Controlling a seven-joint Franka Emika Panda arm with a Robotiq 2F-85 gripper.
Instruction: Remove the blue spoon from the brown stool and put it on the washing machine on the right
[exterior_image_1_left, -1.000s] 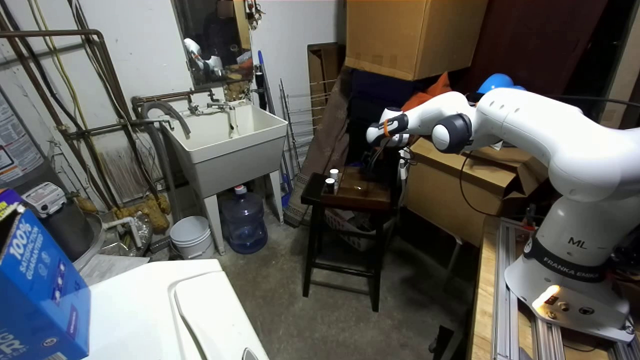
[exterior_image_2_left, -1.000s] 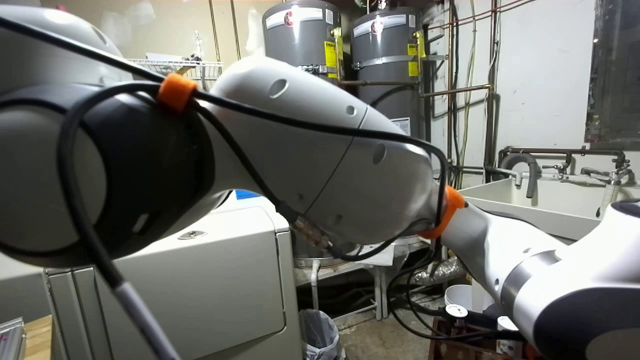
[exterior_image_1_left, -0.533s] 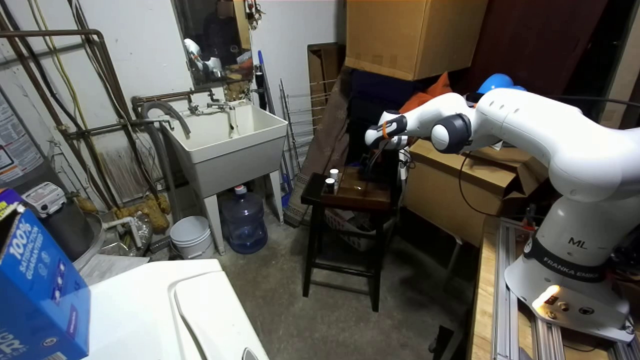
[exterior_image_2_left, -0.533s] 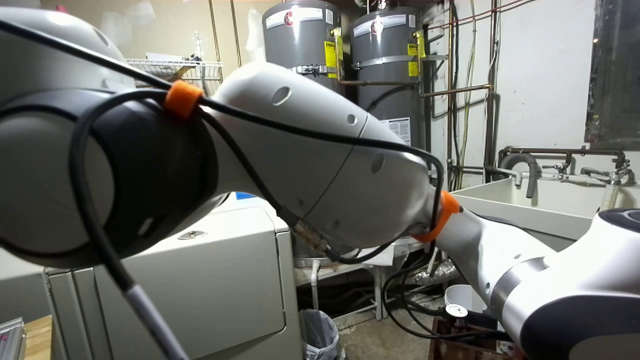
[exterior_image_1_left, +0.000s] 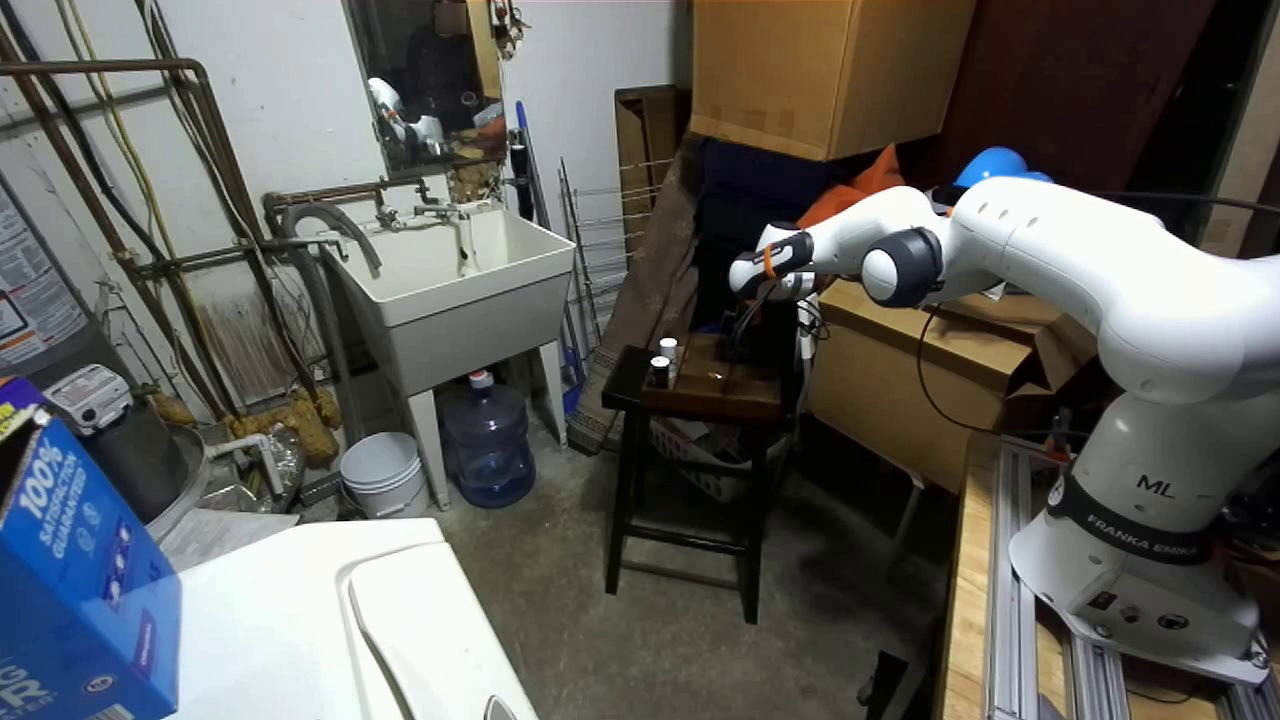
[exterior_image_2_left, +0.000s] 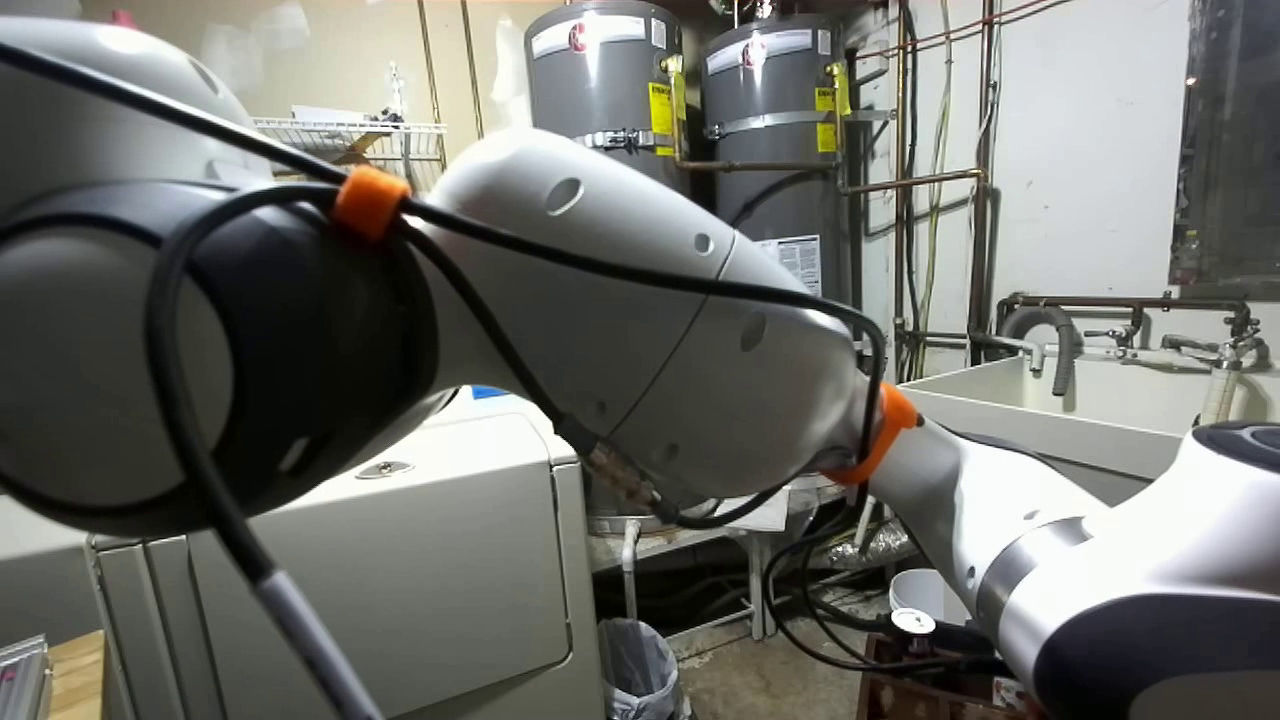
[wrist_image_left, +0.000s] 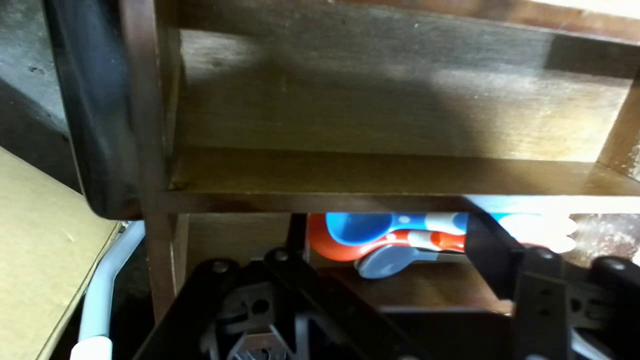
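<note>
In the wrist view, a blue plastic spoon with a white-banded handle lies in a compartment of a reddish-brown wooden tray, bowl to the left. It overlaps a red plastic spoon, and a grey spoon lies just beside them. The black tool is released: its fingers are spread wide with the three bowls between them, the right one crossing in front of the handles. Whether either finger touches a spoon cannot be told.

In an exterior view, the tray rests on the dark brown wooden stool surface, two small white-capped bottles at its left end. The white robot arm reaches over from the right. The large white metal washing machine stands near left, well apart from the surface, with a big blue printed cardboard box at its left. Far left, a translucent blue plastic water bottle stands under a pale utility sink on legs.
</note>
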